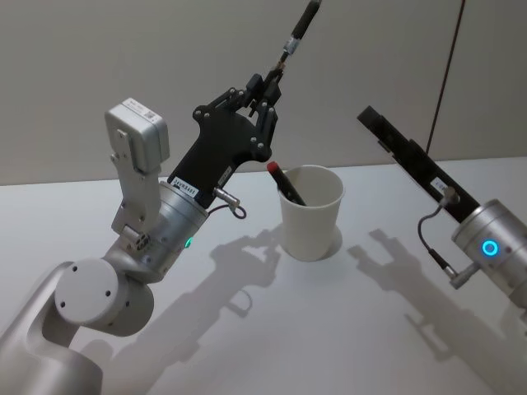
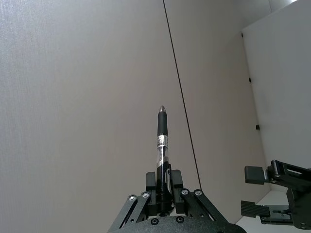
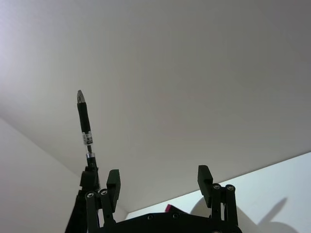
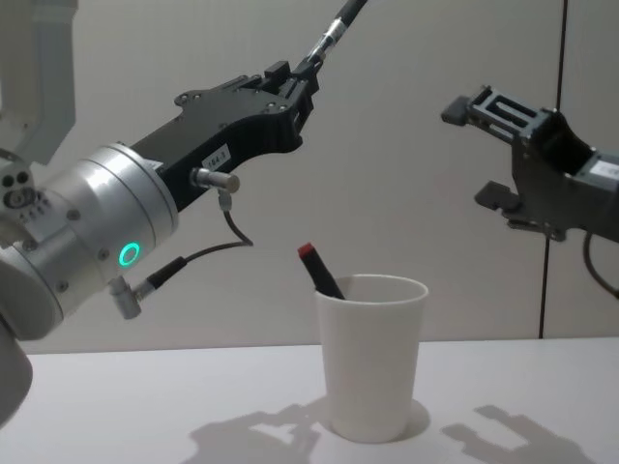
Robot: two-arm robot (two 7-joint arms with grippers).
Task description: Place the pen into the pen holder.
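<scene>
Head view, left gripper (image 1: 262, 85) raised, pinching pen (image 1: 295, 36)

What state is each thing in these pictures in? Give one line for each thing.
Pen holder: upright on the table, holding a red-capped pen.
Black pen: gripped, raised, tip pointing up.
Left claw: shut on the black pen.
Right claw: open, empty, raised.

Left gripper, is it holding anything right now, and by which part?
Yes. The left gripper is shut on a black pen, gripping its lower end, the tip pointing up and away. The right gripper is open, holding nothing.
</scene>
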